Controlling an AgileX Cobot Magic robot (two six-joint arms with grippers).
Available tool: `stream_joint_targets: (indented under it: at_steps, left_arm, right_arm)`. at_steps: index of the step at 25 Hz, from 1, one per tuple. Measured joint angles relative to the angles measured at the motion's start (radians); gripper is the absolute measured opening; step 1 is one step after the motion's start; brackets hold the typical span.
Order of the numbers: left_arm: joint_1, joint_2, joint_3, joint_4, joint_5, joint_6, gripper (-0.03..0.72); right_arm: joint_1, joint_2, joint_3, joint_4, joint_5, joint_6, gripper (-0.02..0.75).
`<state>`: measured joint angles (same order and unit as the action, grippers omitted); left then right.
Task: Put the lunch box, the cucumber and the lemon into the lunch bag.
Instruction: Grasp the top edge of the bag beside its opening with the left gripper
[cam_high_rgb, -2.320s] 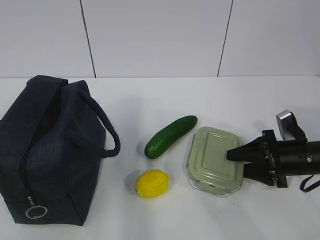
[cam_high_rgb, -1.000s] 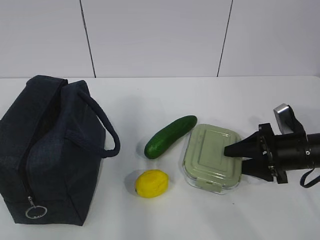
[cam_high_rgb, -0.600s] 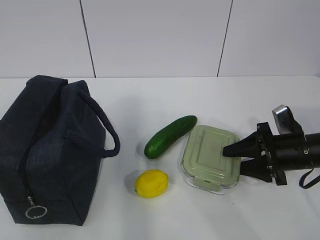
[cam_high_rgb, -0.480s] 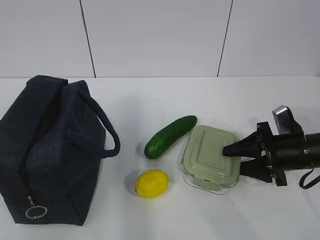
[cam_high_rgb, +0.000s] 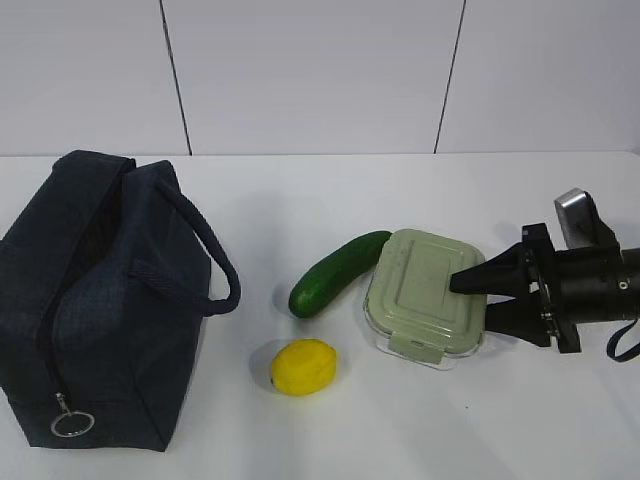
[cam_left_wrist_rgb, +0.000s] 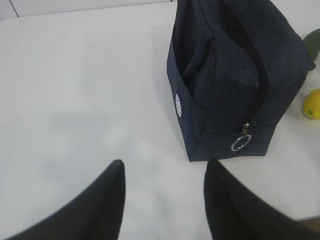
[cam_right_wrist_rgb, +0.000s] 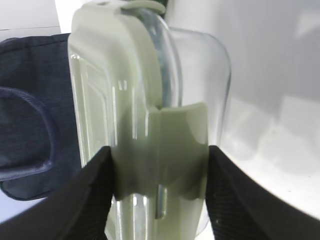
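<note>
The lunch box (cam_high_rgb: 425, 295), clear with a sage-green lid, is held at its right end by my right gripper (cam_high_rgb: 472, 303), one finger over the lid and one under. It hangs tilted just off the table. In the right wrist view the box (cam_right_wrist_rgb: 135, 100) stands edge-on, clamped between both fingers of that gripper (cam_right_wrist_rgb: 159, 155). The cucumber (cam_high_rgb: 335, 273) lies left of the box, its far end touching or behind it. The lemon (cam_high_rgb: 303, 366) sits in front. The navy lunch bag (cam_high_rgb: 100, 290) stands at far left. My left gripper (cam_left_wrist_rgb: 165, 167) hovers open over bare table near the bag (cam_left_wrist_rgb: 230, 75).
The bag's zipper ring pull (cam_left_wrist_rgb: 240, 144) hangs at its near end, and the slit along its top gapes open. One loop handle (cam_high_rgb: 215, 260) droops toward the cucumber. A white tiled wall (cam_high_rgb: 320, 70) closes the back of the table.
The right gripper, shut on the lunch box, first slid it slightly left and turned it, then raised it up. Bag, lemon and cucumber stayed put.
</note>
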<state>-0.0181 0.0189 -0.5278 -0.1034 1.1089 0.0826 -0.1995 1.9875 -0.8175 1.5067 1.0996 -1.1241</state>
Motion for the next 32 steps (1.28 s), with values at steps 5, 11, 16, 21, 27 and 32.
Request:
stream_joint_targets:
  at_steps: [5, 11, 16, 21, 27, 32]
  left_arm:
    - [0.0, 0.0, 0.0, 0.0, 0.0, 0.0, 0.37]
    - [0.0, 0.0, 0.0, 0.0, 0.0, 0.002, 0.37]
    - [0.0, 0.024, 0.0, 0.0, 0.0, 0.004, 0.37]
    - [0.0, 0.102, -0.04, 0.0, -0.002, 0.007, 0.369]
    - [0.0, 0.18, -0.128, 0.009, -0.092, 0.009, 0.337]
    - [0.0, 0.232, -0.144, -0.016, -0.221, 0.009, 0.287]
  right_arm:
    - [0.0, -0.029, 0.0, -0.014, 0.001, 0.034, 0.414]
    - [0.0, -0.056, 0.002, -0.05, 0.001, 0.06, 0.414]
    - [0.0, -0.102, 0.002, -0.05, 0.004, 0.071, 0.414]
    - [0.0, -0.109, 0.002, -0.054, 0.006, 0.087, 0.414]
    - [0.0, -0.109, 0.002, -0.055, 0.007, 0.093, 0.414]
    - [0.0, -0.109, 0.002, -0.055, 0.008, 0.093, 0.414]
